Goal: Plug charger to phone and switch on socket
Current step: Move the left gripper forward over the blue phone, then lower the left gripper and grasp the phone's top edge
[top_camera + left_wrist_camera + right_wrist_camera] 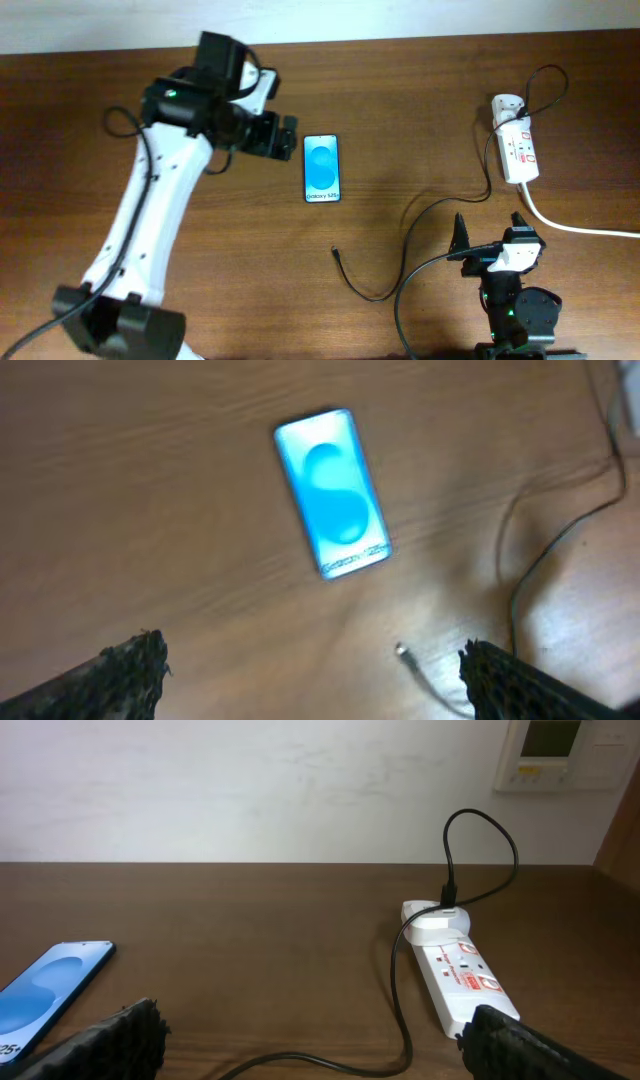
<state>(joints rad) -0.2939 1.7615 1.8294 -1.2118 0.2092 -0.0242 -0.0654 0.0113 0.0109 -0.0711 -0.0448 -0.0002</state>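
The phone [322,168] lies flat on the table, blue screen up; it also shows in the left wrist view [332,492] and at the left edge of the right wrist view [45,997]. The charger's thin black cable [420,215] runs from a white adapter [507,105] plugged into the socket [520,150] to a loose tip [335,252] below the phone. The tip shows in the left wrist view [401,652]. My left gripper [284,139] is open, just left of the phone. My right gripper [490,232] is open, near the front edge.
The socket's thick white cord [580,228] runs off to the right edge. A pale wall with a thermostat panel [560,750] stands behind the table. The wooden table [420,100] has bare room between phone and socket.
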